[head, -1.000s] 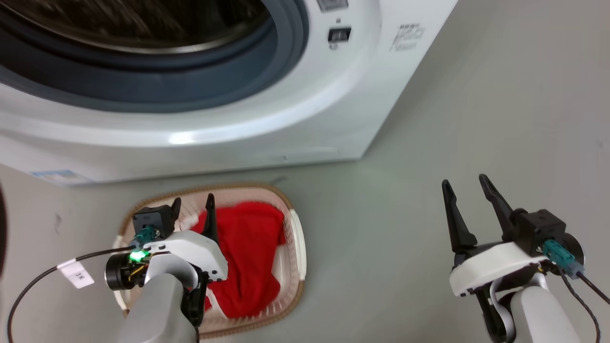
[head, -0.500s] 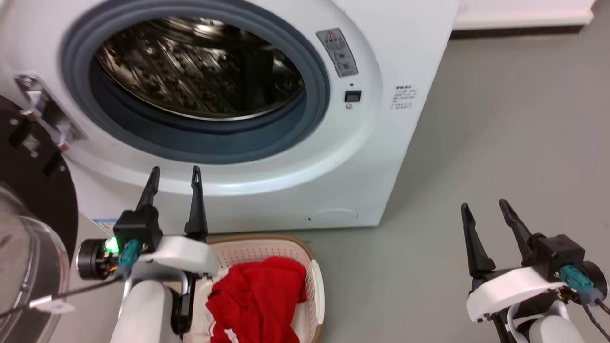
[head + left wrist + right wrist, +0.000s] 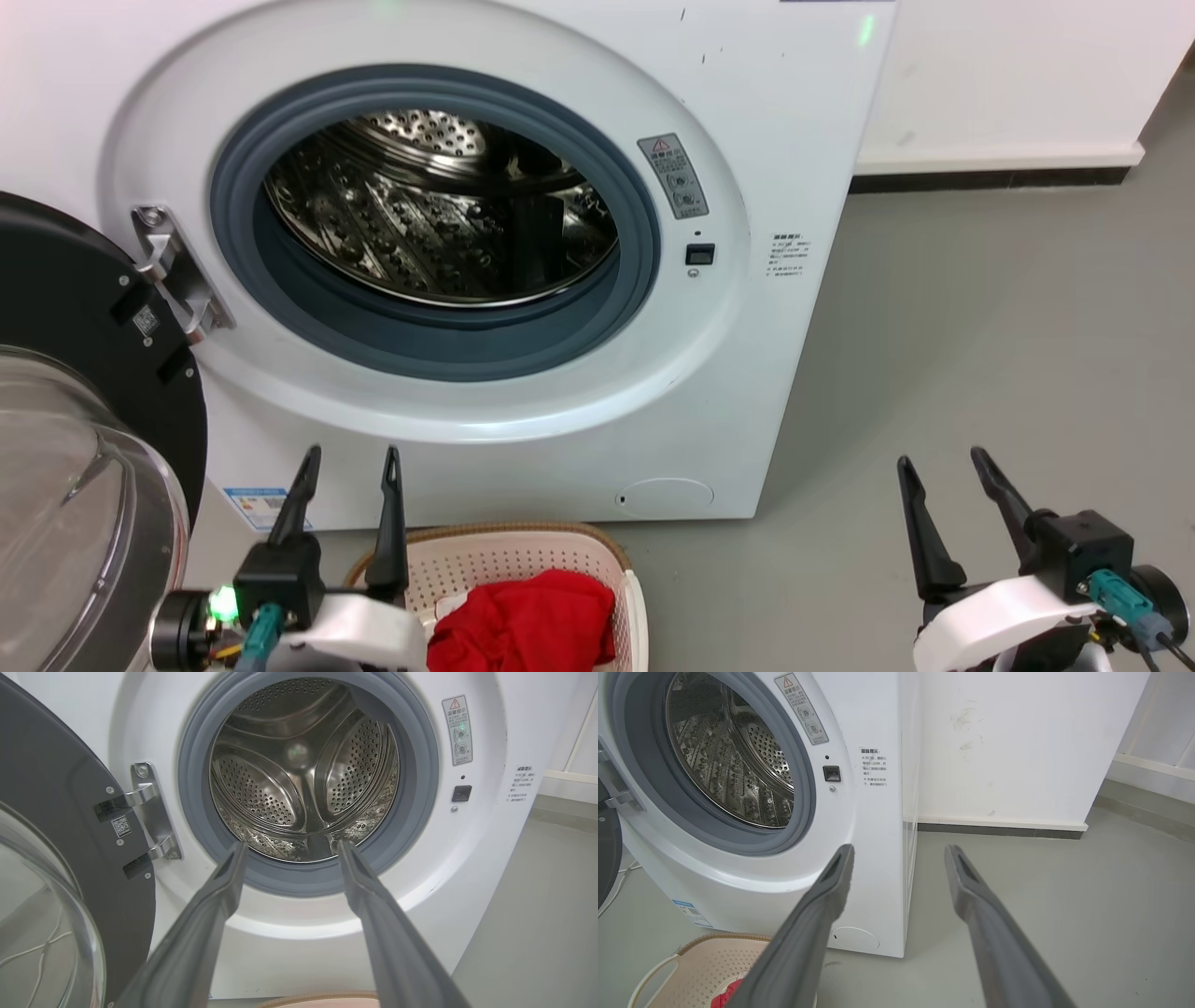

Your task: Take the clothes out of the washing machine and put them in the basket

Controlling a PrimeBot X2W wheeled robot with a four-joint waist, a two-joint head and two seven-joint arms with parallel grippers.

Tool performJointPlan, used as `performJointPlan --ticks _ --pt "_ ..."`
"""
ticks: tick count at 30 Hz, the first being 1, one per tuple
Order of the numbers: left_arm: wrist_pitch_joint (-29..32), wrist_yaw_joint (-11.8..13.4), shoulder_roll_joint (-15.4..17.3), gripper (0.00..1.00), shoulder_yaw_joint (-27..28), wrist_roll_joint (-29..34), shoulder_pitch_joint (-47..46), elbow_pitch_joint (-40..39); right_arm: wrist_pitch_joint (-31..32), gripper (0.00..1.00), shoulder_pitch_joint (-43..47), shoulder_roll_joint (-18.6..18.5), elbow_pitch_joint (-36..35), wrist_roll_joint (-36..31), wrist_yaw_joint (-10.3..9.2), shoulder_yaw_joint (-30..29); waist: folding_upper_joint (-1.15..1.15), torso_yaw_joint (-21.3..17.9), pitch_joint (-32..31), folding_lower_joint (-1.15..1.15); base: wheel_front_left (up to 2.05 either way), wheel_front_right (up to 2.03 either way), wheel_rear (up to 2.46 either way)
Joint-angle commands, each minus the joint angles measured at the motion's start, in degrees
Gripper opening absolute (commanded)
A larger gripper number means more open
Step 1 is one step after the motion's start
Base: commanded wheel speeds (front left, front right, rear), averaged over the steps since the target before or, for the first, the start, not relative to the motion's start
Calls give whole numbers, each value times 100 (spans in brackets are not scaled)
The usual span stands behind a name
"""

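Head view: our left gripper (image 3: 351, 455) sits at the lower left, its two fingers spread and holding nothing, tips up against the washer's (image 3: 784, 112) lower front panel. Just to its right we see the clothes (image 3: 532, 621), a red heap lying inside the basket (image 3: 485, 567). The basket stands on the floor (image 3: 980, 327) close in front of the washer. Our right gripper (image 3: 941, 459) is at the lower right, well apart from the basket. Its fingers are spread too, with bare floor behind them.

Through the left wrist view we look between the parted fingers straight into the porthole, where the drum (image 3: 299, 765) shows perforated steel all round. The door (image 3: 56, 812) hangs swung open on the left, on its metal hinge (image 3: 149, 807).

The right wrist view points past the washer's right corner toward the white wall (image 3: 1017, 742), with a bit of red in the basket at the lower left.
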Motion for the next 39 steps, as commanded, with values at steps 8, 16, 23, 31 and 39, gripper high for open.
performJointPlan --ticks 8,16,23,31,39 --pt "-14 129 -36 100 -60 -7 527 -186 68 100 254 4 -129 28 -4 63 0 -36 -215 1 0 0 0" --pt "-15 177 -46 100 -106 -48 602 -223 92 100 273 4 -160 26 -4 62 0 -12 -233 1 0 0 0" --pt "-15 183 16 100 -114 -54 566 -237 90 100 295 4 -154 41 -4 63 0 -5 -234 1 0 0 0" --pt "134 130 -25 0 -42 -402 500 -56 105 0 271 -1 -39 422 0 71 0 3 -232 1 0 0 0" --pt "359 29 -45 0 48 -1367 402 -1 195 0 135 -62 95 1444 0 33 0 20 -219 1 0 0 0"
